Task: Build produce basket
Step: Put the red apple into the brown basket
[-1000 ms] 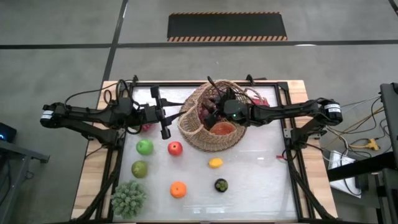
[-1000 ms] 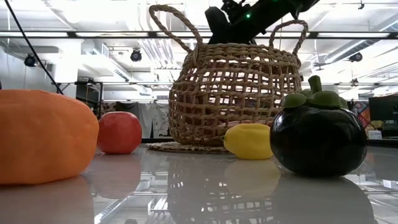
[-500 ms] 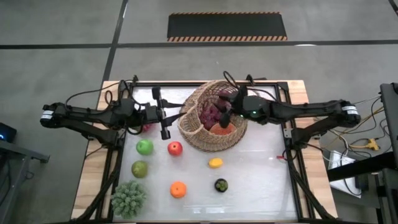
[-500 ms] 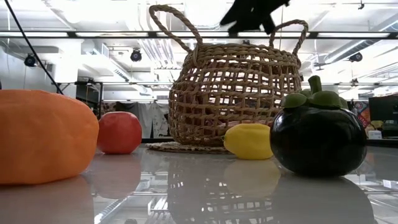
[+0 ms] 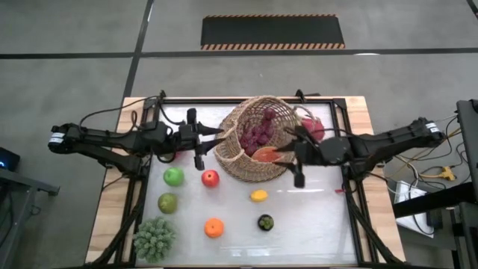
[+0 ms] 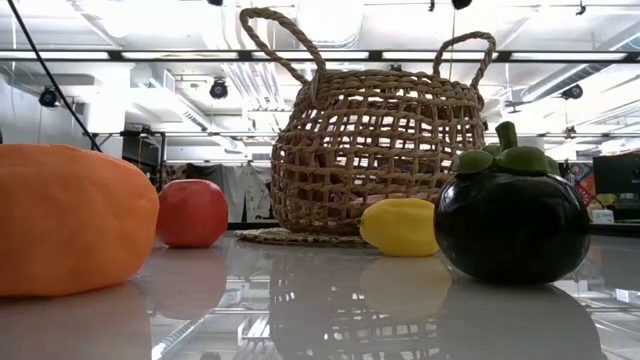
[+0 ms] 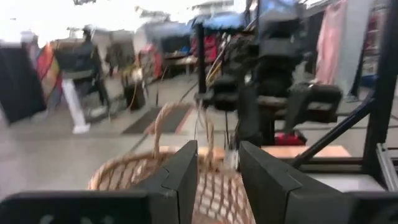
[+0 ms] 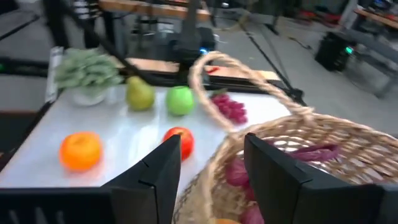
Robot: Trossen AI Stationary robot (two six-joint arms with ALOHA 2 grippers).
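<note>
The wicker basket (image 5: 258, 139) (image 6: 375, 150) stands on its base at the table's far middle. It holds purple grapes (image 5: 258, 134) and an orange-red slice (image 5: 266, 155). My right gripper (image 5: 290, 155) (image 8: 214, 168) is open, just off the basket's right rim, and touches nothing. My left gripper (image 5: 209, 140) (image 7: 217, 177) is open, level, by the basket's left side, facing its loop handle (image 7: 163, 124). On the table lie a green apple (image 5: 174, 176), a red apple (image 5: 210, 178), a pear (image 5: 167, 202), a lemon (image 5: 258, 196) and an orange (image 5: 214, 228). Neither gripper shows in the low view.
A dark mangosteen (image 5: 265, 222) (image 6: 510, 215) and a green spiky plant (image 5: 154, 237) sit near the front edge. A red fruit (image 5: 314, 128) lies right of the basket, and another grape bunch (image 8: 230, 107) lies under my left arm. A black frame (image 5: 345, 112) rims the table.
My right gripper has risen out of the basket and drawn back toward the table's right edge, passing the rim; it has left the low view upward. The basket and the fruit inside it have stayed in place.
</note>
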